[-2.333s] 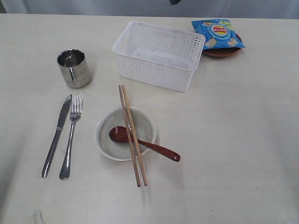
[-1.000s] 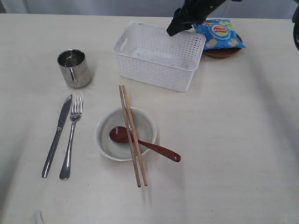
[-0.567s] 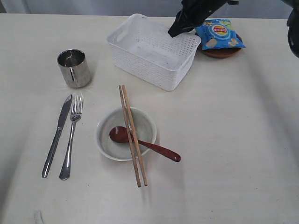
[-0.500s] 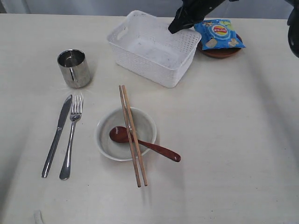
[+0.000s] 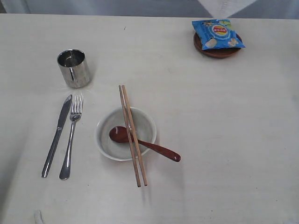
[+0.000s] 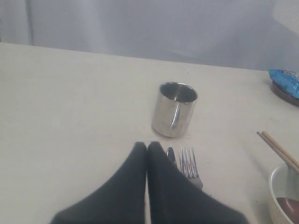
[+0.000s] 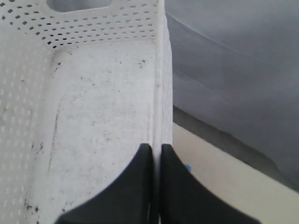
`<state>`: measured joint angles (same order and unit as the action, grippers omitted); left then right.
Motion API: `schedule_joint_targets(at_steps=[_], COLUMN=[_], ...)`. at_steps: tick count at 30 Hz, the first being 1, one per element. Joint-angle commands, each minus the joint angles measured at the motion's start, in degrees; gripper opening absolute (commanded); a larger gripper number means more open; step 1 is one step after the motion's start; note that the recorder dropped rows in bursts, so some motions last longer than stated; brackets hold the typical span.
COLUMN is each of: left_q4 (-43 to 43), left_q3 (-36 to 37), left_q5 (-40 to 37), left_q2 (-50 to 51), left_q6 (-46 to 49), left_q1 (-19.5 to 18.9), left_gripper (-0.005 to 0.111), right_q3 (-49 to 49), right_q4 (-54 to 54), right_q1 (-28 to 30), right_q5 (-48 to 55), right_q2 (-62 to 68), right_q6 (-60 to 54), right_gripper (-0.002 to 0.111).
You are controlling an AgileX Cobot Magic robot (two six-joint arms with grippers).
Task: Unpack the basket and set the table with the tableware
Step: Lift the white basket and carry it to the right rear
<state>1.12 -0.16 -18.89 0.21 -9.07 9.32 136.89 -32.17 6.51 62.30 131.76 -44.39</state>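
My right gripper (image 7: 157, 149) is shut on the side wall of the white basket (image 7: 93, 116), which hangs lifted; only a white corner of it (image 5: 224, 5) shows at the exterior view's top edge. On the table (image 5: 233, 140) lie the steel cup (image 5: 74, 68), knife (image 5: 57, 135), fork (image 5: 71, 140) and off-white bowl (image 5: 105, 128). The dark red spoon (image 5: 149, 147) rests in the bowl and the chopsticks (image 5: 123, 100) lie across it. The brown plate (image 5: 219, 50) sits at the back right. My left gripper (image 6: 147, 145) is shut and empty, held well above the table.
A blue chip bag (image 5: 217, 33) lies on the brown plate. The table's far edge runs just behind the plate, with a grey backdrop beyond it.
The right gripper closed on the basket's wall, tilted it, then lifted it up and away out of the exterior view. The tableware has not moved.
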Motion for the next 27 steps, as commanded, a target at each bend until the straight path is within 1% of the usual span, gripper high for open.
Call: schedule_joint_targets(at_steps=[1, 3, 5, 7, 10, 16, 22, 27], left_q4=[0.21, 0.21, 0.21, 0.21, 0.21, 0.21, 0.21, 0.21], left_q3=[0.16, 0.16, 0.16, 0.16, 0.16, 0.16, 0.16, 0.16], left_q5=[0.63, 0.63, 0.63, 0.63, 0.63, 0.63, 0.63, 0.63], left_q2=[-0.21, -0.21, -0.21, -0.21, -0.21, -0.21, -0.21, -0.21], left_q6=[0.03, 0.03, 0.03, 0.03, 0.03, 0.03, 0.03, 0.03], left_q1=[-0.06, -0.06, -0.06, -0.06, -0.06, -0.06, -0.06, -0.06], left_gripper=[0.0, 0.0, 0.0, 0.0, 0.0, 0.0, 0.0, 0.0], right_q3=[-8.36, -12.71, -15.38, -16.03, -16.03, -16.03, -15.08, -13.85], right_q4=[-2.06, -6.39, -7.3, -7.78, -7.98, -11.07, -12.13, -11.22], right_q1=[10.75, 15.45, 18.62, 20.17, 20.18, 16.51, 10.59, 4.86], right_q5=[-5.04, -7.39, -8.91, -9.31, -9.31, -10.74, -10.84, -8.85], right_q2=[1.02, 2.35, 4.25, 6.94, 9.96, 13.29, 16.2, 18.35], right_q6=[-0.02, -0.66, -2.11, -2.89, -2.98, -4.3, -5.38, -7.25], right_gripper=[-0.001, -0.001, -0.001, -0.001, -0.001, -0.001, -0.001, -0.001])
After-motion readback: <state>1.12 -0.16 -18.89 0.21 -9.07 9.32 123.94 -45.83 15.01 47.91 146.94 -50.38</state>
